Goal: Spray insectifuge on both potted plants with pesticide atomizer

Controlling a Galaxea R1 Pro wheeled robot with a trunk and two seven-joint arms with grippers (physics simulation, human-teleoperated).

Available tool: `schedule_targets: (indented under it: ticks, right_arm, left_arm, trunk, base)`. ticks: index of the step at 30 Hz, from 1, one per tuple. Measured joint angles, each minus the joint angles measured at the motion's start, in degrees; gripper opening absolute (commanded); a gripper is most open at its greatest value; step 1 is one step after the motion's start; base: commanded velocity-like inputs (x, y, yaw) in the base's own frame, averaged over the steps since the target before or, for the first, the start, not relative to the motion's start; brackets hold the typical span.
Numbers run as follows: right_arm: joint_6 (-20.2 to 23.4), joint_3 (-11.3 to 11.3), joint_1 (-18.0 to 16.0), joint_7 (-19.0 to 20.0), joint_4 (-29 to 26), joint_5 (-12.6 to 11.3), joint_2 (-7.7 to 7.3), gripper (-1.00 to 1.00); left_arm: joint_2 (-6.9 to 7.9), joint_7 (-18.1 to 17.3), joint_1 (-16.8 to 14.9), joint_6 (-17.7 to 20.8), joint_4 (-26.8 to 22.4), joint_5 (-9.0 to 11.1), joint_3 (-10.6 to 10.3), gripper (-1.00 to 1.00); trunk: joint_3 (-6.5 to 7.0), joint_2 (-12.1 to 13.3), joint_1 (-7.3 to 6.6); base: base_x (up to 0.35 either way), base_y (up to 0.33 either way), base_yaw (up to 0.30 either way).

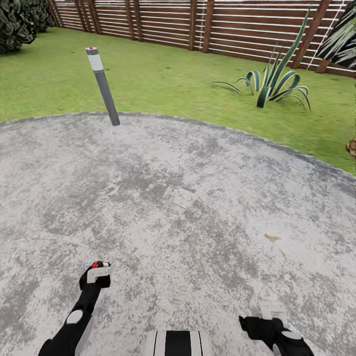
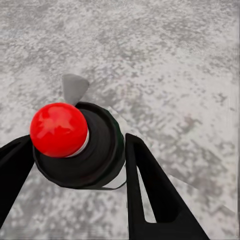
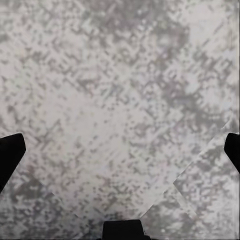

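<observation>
left gripper (image 1: pixel 96 277) low over the round grey patio (image 1: pixel 198 198), its black fingers (image 2: pixel 150 195) closed against the sides of the pesticide atomizer (image 2: pixel 80 145); in the left wrist view the bottle's dark round body sits wedged between the two fingers, with a red ball-like spot on its near end and a pale grey bit poking out beyond it. in the head view the same bottle shows as a white piece with a small red dot at the tip of the left arm, held above the paving near the robot's own front. right gripper (image 1: pixel 264 321) hangs over bare patio on the other side, fingers spread wide and nothing between them; in the right wrist view the two dark finger ends sit at opposite edges with mottled grey stone between. beyond the patio edge, green lawn (image 1: pixel 163 74) runs to a brown slatted wooden fence (image 1: pixel 198 24). a dark grey bollard light (image 1: pixel 103 84) with a pale top stands tilted at the patio rim. a potless striped spiky plant (image 1: pixel 274 81) sits on the grass near the fence; dark shrub (image 1: pixel 17 22) in the far corner.
</observation>
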Motion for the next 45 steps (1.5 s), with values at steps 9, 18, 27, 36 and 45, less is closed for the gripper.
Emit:
schedule_targets:
  ticks: [9, 18, 27, 36, 45]
  right_arm:
    - [0.43, -4.85, 0.21, 0.03, -2.66, 0.05, 0.0, 1.0]
    - [0.47, -5.65, 0.42, 0.03, -2.39, 0.1, 0.08, 1.0]
    - [0.47, -5.63, 0.42, 0.03, -2.54, 0.2, 0.15, 1.0]
    - [0.46, -5.69, 0.42, 0.03, -2.6, 0.22, 0.17, 1.0]
    - [0.45, -5.69, 0.42, -0.05, -2.6, 0.23, 0.17, 1.0]
  left_arm:
    - [-1.46, -0.12, 0.43, 21.83, -17.19, 0.18, 0.25, -1.0]
    - [-1.49, -0.46, 0.42, 38.97, -28.97, 0.23, -2.9, -1.0]
    - [-1.53, -0.45, 0.42, 45.79, -33.66, 0.2, -8.56, -1.0]
    - [-1.64, -0.43, 0.7, 46.0, -33.54, 0.88, -8.64, -1.0]
    - [-1.7, -0.43, 0.7, 48.16, -33.6, 4.2, -8.73, -1.0]
  trunk:
    - [2.0, 0.12, -0.23]
    - [3.99, 0.24, -0.47]
    - [5.99, 0.36, -0.7]
    - [7.98, 0.49, -0.93]
    - [9.02, 0.54, -1.03]
  base:
    - [0.0, 0.0, 0.0]
    - [0.0, 0.0, 0.0]
    - [0.0, 0.0, 0.0]
    - [0.0, 0.0, 0.118]
    - [0.0, 0.0, 0.244]
